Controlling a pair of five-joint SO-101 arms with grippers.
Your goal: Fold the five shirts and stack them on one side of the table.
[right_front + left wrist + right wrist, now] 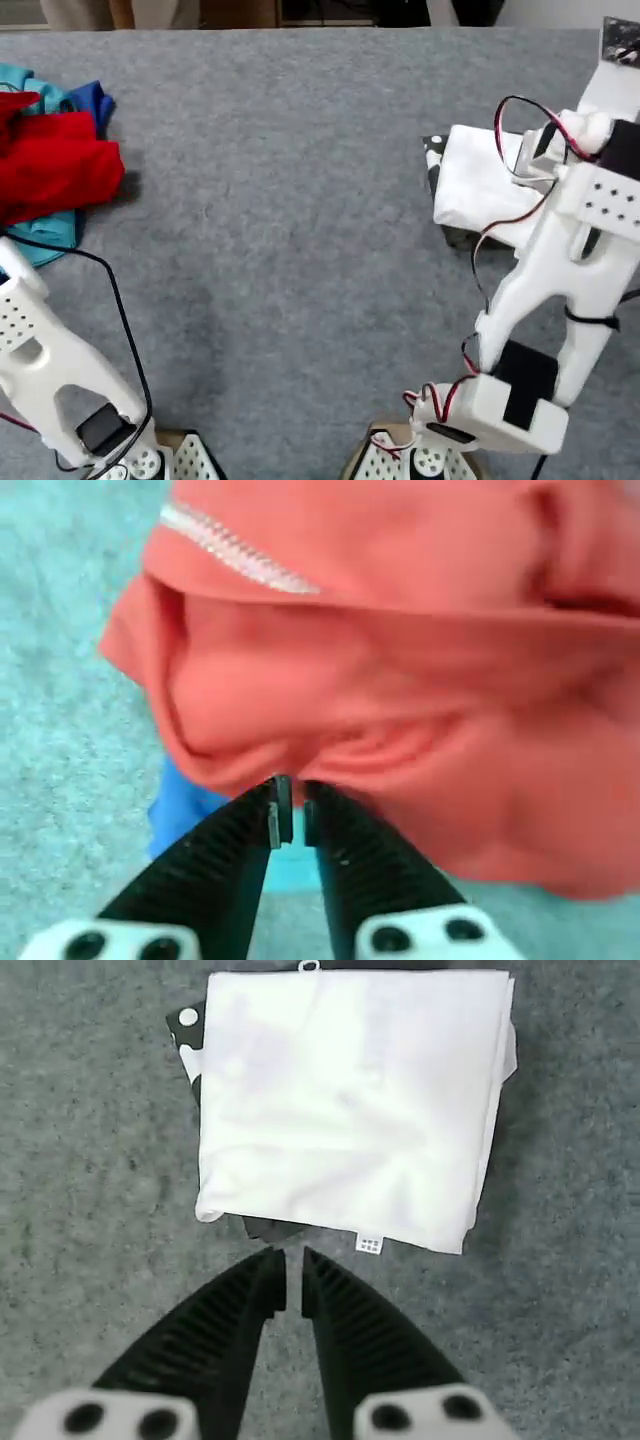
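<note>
Far left, red shirt (400, 680) lies heaped just beyond left gripper (290, 818), jaws pinched together, empty; right gripper (285, 1280), likewise closed, hovers by white shirt (350, 1100), right.

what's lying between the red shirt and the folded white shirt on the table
Only bare grey table cover lies between the red shirt and the folded white shirt, as the high view shows.
</note>
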